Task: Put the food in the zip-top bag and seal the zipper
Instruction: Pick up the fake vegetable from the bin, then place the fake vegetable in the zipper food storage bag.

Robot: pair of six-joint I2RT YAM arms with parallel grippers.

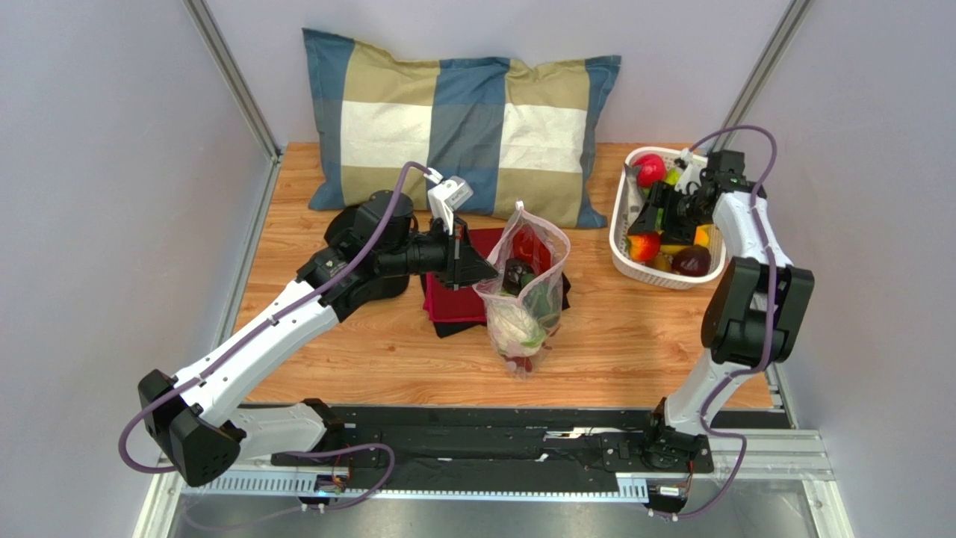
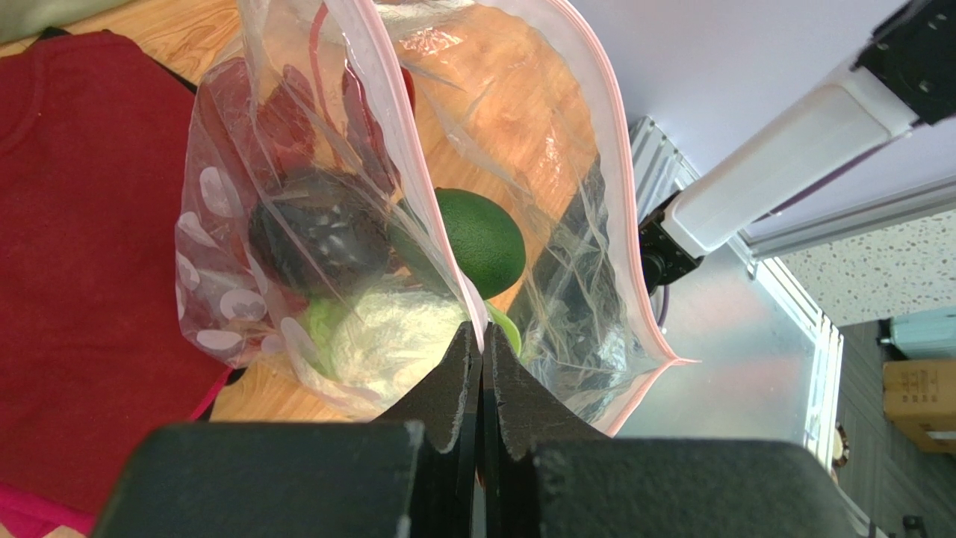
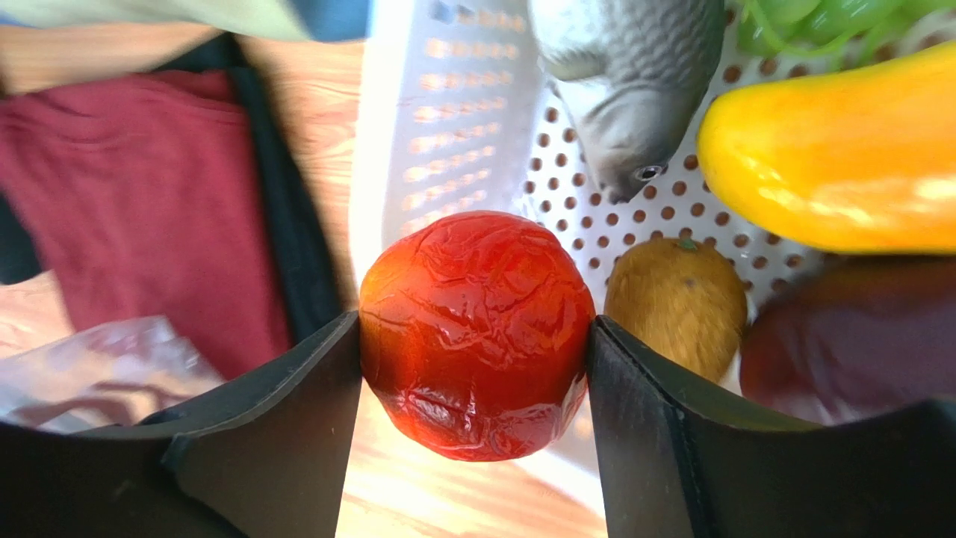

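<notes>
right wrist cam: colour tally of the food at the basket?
Red: 1, red fruit, between the right gripper fingers
Yellow: 1, yellow piece
Tan: 1, tan round fruit
Dark purple: 1, dark purple piece
Grey: 1, fish
Green: 1, green piece, cropped by the frame edge
Total: 6

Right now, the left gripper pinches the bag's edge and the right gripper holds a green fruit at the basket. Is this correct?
The colour is wrong: in the right wrist view the right gripper holds a red fruit by the basket. The left gripper pinches the edge of the bag.
</notes>
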